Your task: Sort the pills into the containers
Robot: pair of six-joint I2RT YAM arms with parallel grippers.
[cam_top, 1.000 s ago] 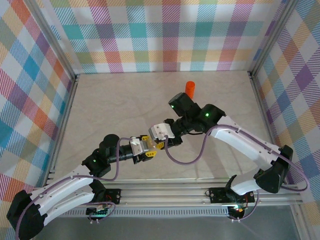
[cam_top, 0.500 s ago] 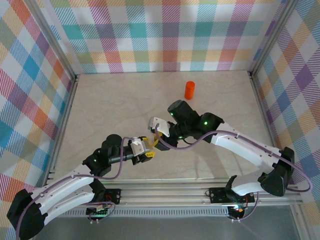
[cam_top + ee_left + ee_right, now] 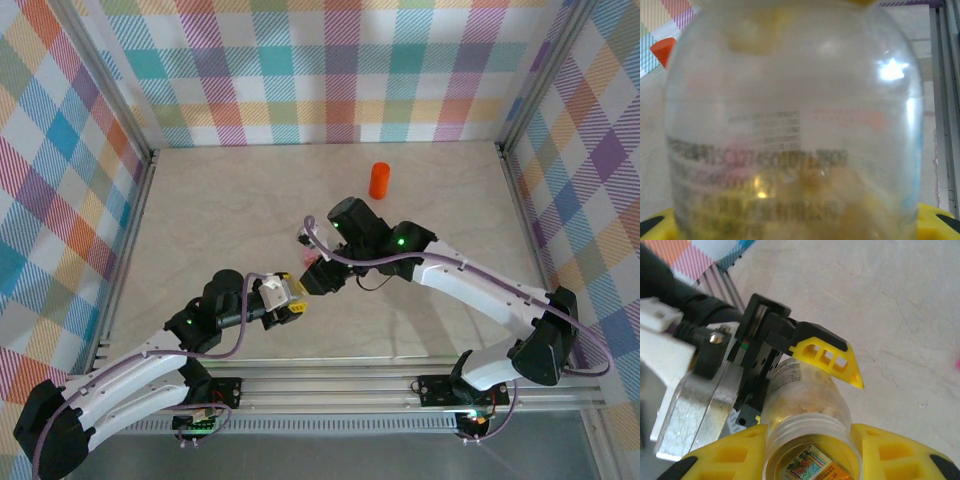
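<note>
While left gripper [image 3: 294, 303] holds the clear bottle [image 3: 801, 399], right gripper [image 3: 810, 450] clamps its neck.

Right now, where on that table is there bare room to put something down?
The far left of the table is bare, and so is the far right between the orange bottle and the right wall. The middle is crowded: left gripper and right gripper both clamp the clear bottle there.

Dark printed lines [image 3: 762, 131] across the middle of the clear bottle [image 3: 795, 65], blurred past reading, faint pink line [image 3: 850, 117] to their right, bolder dark row [image 3: 755, 159] beneath, colourful label [image 3: 807, 466] at the bottle's mouth, script too small to read
</note>
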